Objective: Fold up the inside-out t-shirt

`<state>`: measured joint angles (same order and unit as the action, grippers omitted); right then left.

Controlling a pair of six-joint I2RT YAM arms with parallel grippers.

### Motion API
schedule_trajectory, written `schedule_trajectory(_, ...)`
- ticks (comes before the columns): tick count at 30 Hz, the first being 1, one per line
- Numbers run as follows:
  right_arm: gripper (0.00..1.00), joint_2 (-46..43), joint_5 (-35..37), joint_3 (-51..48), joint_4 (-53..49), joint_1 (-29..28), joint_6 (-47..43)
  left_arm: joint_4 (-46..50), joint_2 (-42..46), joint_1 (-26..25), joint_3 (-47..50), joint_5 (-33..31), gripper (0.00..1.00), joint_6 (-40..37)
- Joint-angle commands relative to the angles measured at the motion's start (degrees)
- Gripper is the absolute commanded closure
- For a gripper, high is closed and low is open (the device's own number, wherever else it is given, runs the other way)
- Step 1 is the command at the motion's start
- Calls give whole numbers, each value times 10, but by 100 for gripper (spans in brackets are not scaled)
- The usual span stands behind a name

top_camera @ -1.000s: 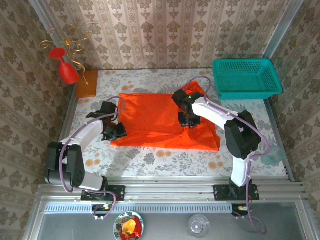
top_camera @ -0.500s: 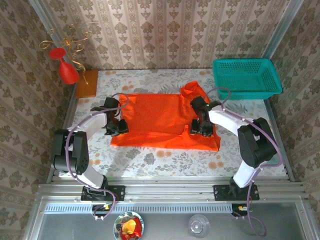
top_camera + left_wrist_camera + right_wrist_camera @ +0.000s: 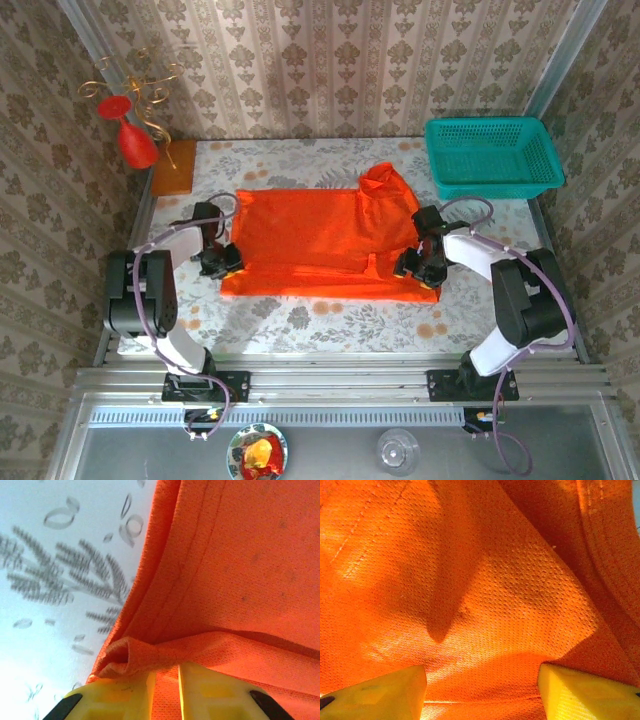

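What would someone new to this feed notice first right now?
The bright orange t-shirt, spread across the middle of the flowered table, dominates. The left gripper is part open at a bunched bit of its left edge, while the right gripper stands open over its right edge. After that come the teal basket in the far right corner and the red ornament by the left wall.

t-shirt point(image 3: 310, 235): matt orange cloth, fine dimpled knit, stitched hem; right fingers point(image 3: 375, 687): smooth yellow plastic; table point(image 3: 300, 160): smooth w/ floral print; basket point(image 3: 490, 188): teal plastic lattice; block point(image 3: 172, 168): wood, semi-matt.
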<state>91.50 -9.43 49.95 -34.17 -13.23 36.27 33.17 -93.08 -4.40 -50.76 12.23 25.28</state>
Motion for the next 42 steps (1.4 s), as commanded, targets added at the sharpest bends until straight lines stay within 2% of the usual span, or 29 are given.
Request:
schedule_trajectory(1, 37, -17, -10, -33, -14, 4, 0, 23, 29, 7, 54, -25, 77, 27)
schedule_trajectory(7, 36, -90, -26, -89, -20, -2, 19, -5, 112, 6, 147, -31, 75, 100)
schedule_trajectory(12, 36, -140, -31, -118, -37, -19, 34, -7, 165, 6, 188, -33, 73, 124)
schedule_trajectory(17, 37, -166, -25, -100, -49, -25, 37, 4, 183, 8, 166, -31, 73, 108)
schedule_trajectory(21, 38, -165, -2, -20, -71, -25, 15, 24, 179, 9, 97, -14, 73, 64)
schedule_trajectory(26, 43, -72, 15, 101, -92, -25, -38, 30, 146, 9, 15, 17, 73, 22)
schedule_trajectory(30, 48, 24, 16, 209, -100, -25, -71, 48, 90, 11, -65, 2, 73, -18)
schedule_trajectory(37, 52, 188, 48, 397, -147, -17, -131, 68, -57, 38, -229, -19, 67, -92)
schedule_trajectory(42, 53, 277, 71, 498, -160, 0, -152, 67, -160, 44, -321, -10, 67, -105)
